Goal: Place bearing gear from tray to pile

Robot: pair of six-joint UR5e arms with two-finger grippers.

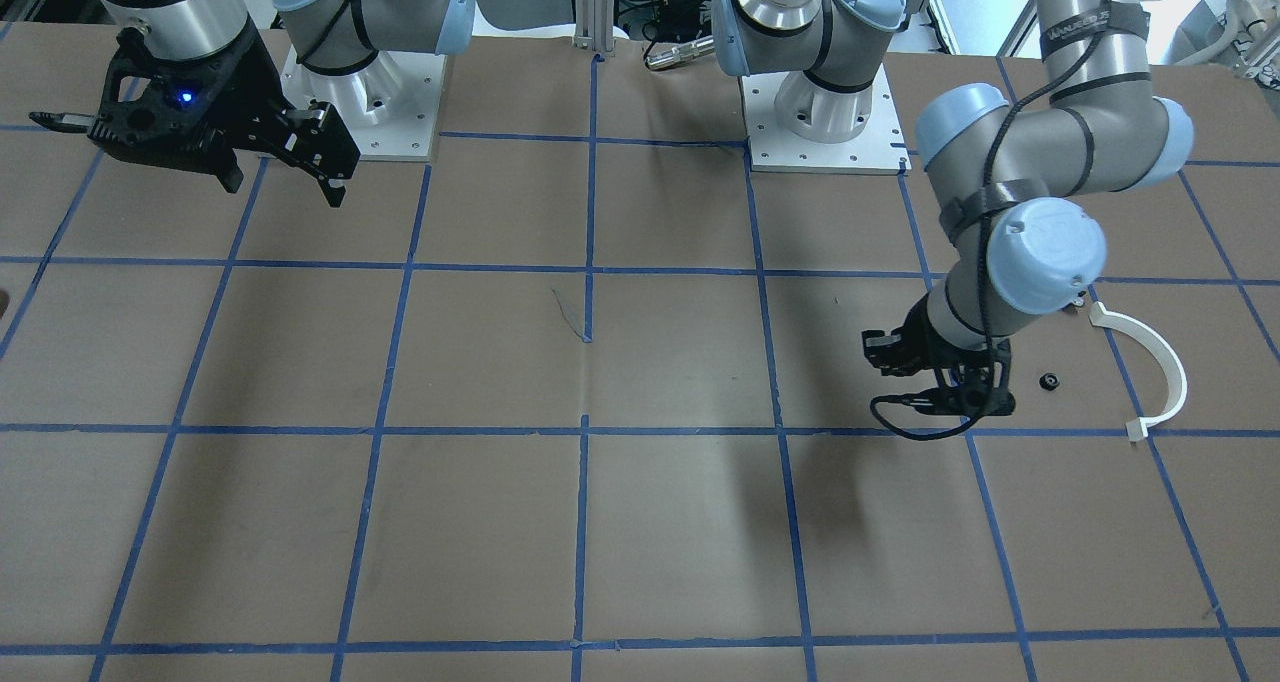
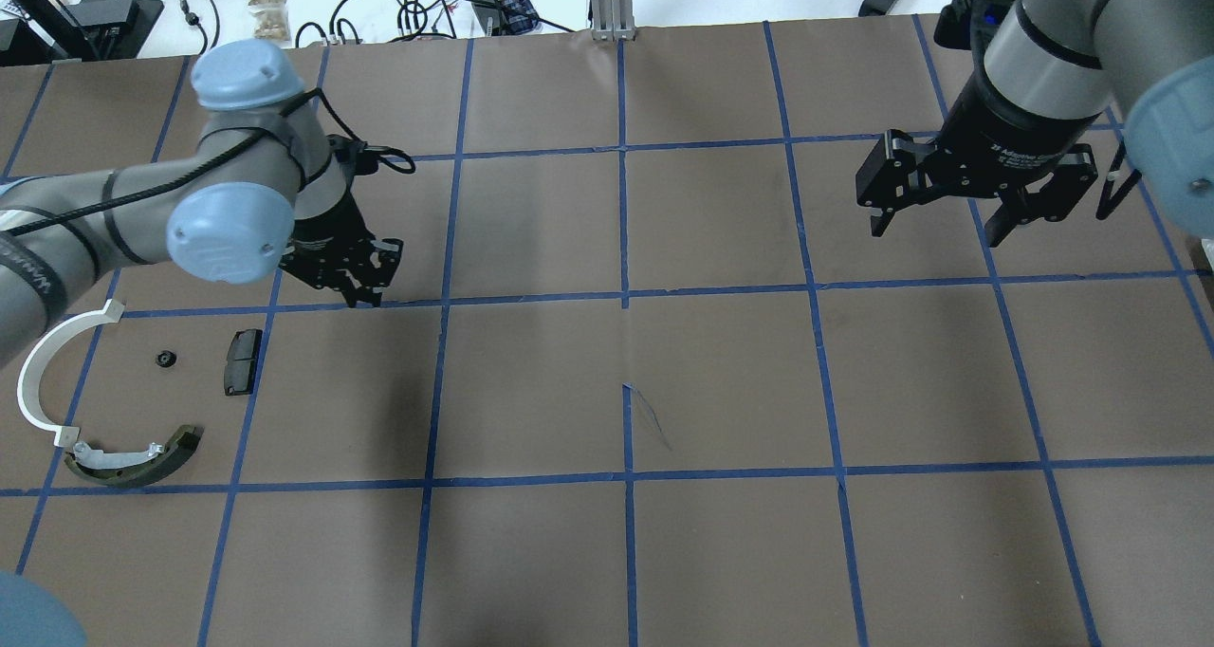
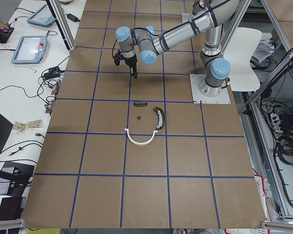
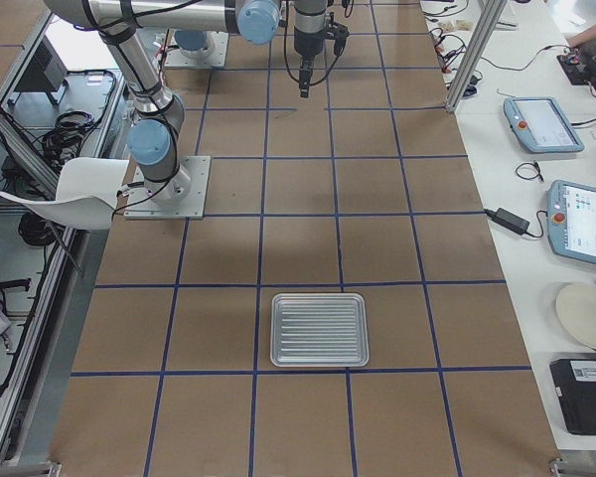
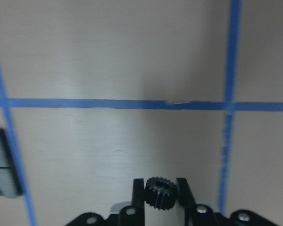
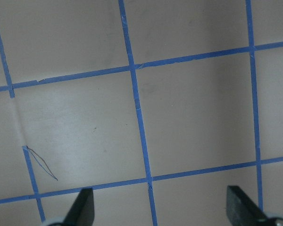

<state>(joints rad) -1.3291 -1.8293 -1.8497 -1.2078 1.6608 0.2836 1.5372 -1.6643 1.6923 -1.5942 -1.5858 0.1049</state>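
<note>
My left gripper (image 5: 160, 190) is shut on a small black toothed bearing gear (image 5: 161, 192), seen close in the left wrist view. In the overhead view this gripper (image 2: 356, 282) hangs above the table, just right of and beyond the pile. The pile holds a thin white half-ring (image 2: 47, 372), an olive-green curved shoe (image 2: 142, 457), a flat black pad (image 2: 242, 360) and a small black round part (image 2: 166, 358). The ribbed metal tray (image 4: 318, 328) shows only in the exterior right view and looks bare. My right gripper (image 2: 939, 225) is open and empty, high at the far right.
The brown table is marked with a blue tape grid (image 2: 624, 296). Cables and a bag of small parts (image 2: 270, 2) lie beyond its far edge. The two arm bases (image 1: 825, 112) stand at the robot's side of the table.
</note>
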